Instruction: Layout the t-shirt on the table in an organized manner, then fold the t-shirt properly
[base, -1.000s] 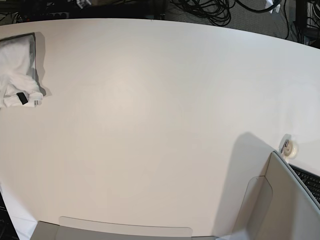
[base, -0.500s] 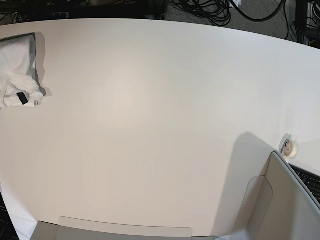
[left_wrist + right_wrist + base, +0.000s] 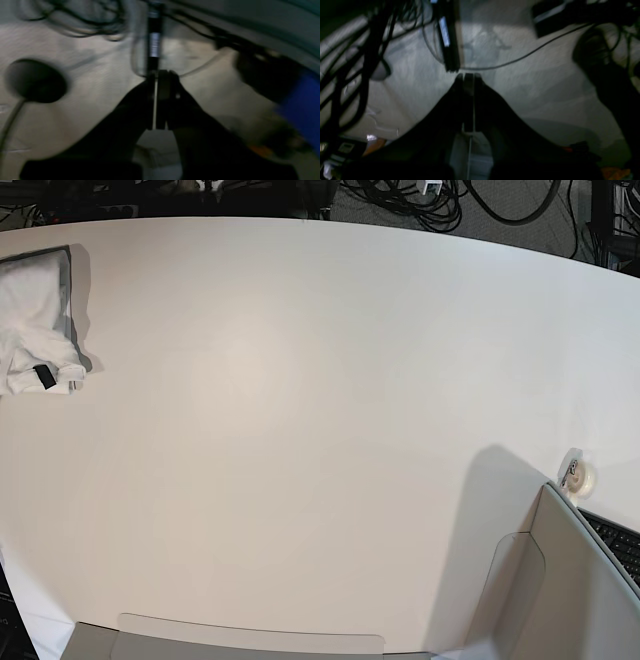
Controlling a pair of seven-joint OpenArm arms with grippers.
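The t-shirt (image 3: 35, 320) lay bunched in a white heap at the far left corner of the counter (image 3: 320, 430) in the base view, a small black tag showing on its lower fold and a grey edge running along its right side. It was not spread out; no print could be seen on the crumpled cloth. The rest of the broad white top was bare apart from a small round white object (image 3: 576, 475) near the right edge, just beside a grey panel (image 3: 575, 590) with a keyboard (image 3: 618, 542) behind it. Neither arm appeared in the base view. In the left wrist view the left pincer (image 3: 157, 75) was clenched, its two dark fingers pressed together with only a thin bright line between them and nothing held; behind it the blurred picture showed a pale floor with black cables (image 3: 82, 22), a dark round shape (image 3: 35, 80) and a patch of blue (image 3: 302, 105) at the right. In the right wrist view the right pincer (image 3: 467, 76) was likewise clenched on nothing, pointing over a pale floor strewn with dark cables (image 3: 357, 57).
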